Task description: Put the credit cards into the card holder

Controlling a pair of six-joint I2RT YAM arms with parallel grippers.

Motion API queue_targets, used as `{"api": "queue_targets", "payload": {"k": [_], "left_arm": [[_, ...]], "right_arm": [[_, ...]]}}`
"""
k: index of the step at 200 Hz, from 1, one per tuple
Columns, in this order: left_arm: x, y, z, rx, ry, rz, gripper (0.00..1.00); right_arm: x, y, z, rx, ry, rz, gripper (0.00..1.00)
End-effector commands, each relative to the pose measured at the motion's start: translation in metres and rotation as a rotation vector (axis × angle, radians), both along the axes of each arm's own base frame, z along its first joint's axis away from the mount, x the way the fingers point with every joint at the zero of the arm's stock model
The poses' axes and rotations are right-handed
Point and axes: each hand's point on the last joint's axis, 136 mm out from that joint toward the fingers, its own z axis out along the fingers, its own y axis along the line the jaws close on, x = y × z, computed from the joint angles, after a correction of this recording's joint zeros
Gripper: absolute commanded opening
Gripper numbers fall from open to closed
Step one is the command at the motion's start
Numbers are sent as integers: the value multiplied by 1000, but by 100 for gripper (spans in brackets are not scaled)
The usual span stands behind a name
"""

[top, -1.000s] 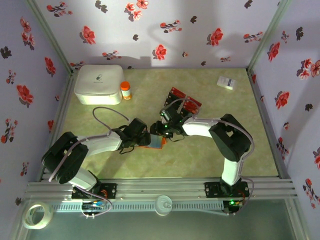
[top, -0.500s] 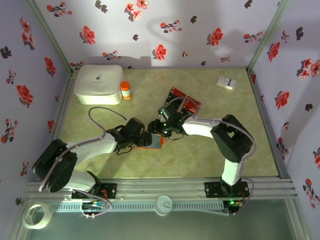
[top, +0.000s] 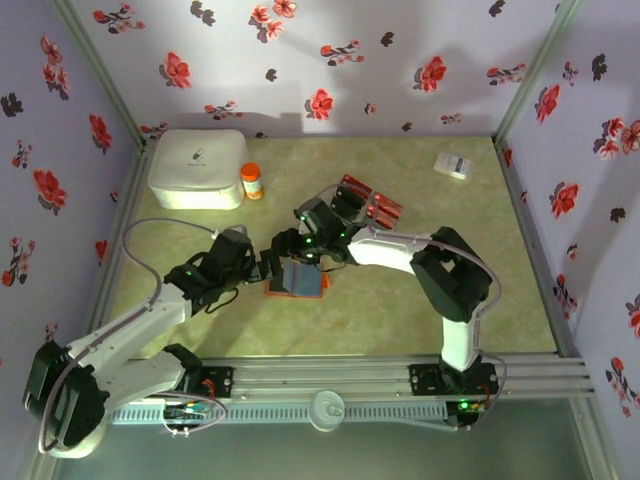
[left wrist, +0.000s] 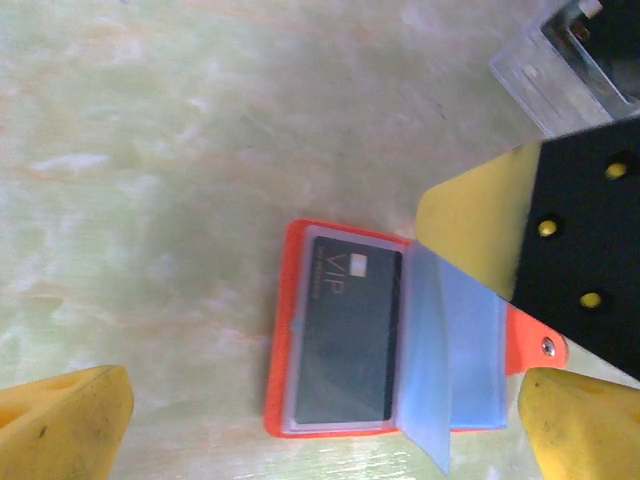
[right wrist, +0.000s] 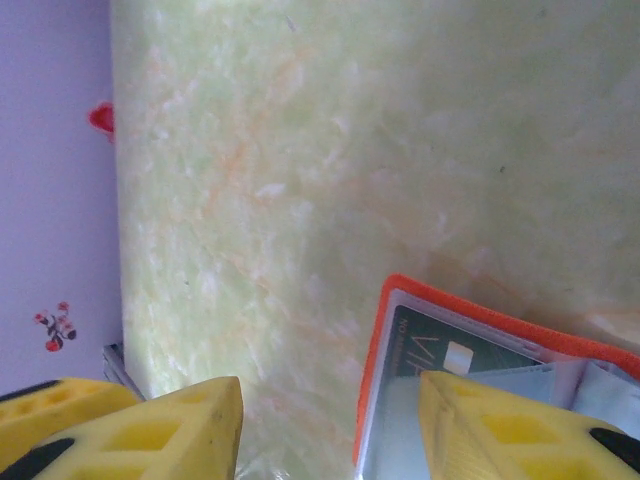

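- The card holder (top: pixel 297 281) is lying open on the table (top: pixel 400 310), near the middle, with its orange rim and bluish inside facing up. It is showing more fully than a second ago, because the left arm is drawing back from it.
- A black card (left wrist: pixel 345 335) marked VIP is sitting in the holder's left clear sleeve. A loose bluish leaf (left wrist: pixel 440 370) is standing up beside it.
- The left gripper (top: pixel 262 268) is now sitting just left of the holder, its yellow fingers spread wide and gripping nothing.
- The right gripper (top: pixel 298 248) is sliding leftward along the holder's far edge, its fingers also apart and empty. In the left wrist view one of its fingers is overlapping the bluish leaf, but I cannot tell whether it is touching.
- Judging by this, one card is looking seated and both arms are releasing, so another card needs fetching.
- The red cards (top: pixel 370 205) are waiting in a small pile beyond the holder, outside it.
- The white box (top: pixel 197 168) is staying closed, hiding its contents. The orange bottle (top: pixel 251 181) is standing capped beside it, and the white slip (top: pixel 453 165) is lying in the far right corner.
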Motion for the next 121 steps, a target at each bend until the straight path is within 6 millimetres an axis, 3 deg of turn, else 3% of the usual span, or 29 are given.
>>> {"api": "queue_targets", "payload": {"k": [1,47,121], "left_arm": [[4,15,0,4,-20,76,100],[1,17,-18,16,22,76,100],[-8,18,-53,64,101,49,100]], "right_arm": [[-8,11,-22,-15,62,9,50],[-9,15,-38,-7,92,4,50],[-9,3,-27,1,70,-11,50]]}}
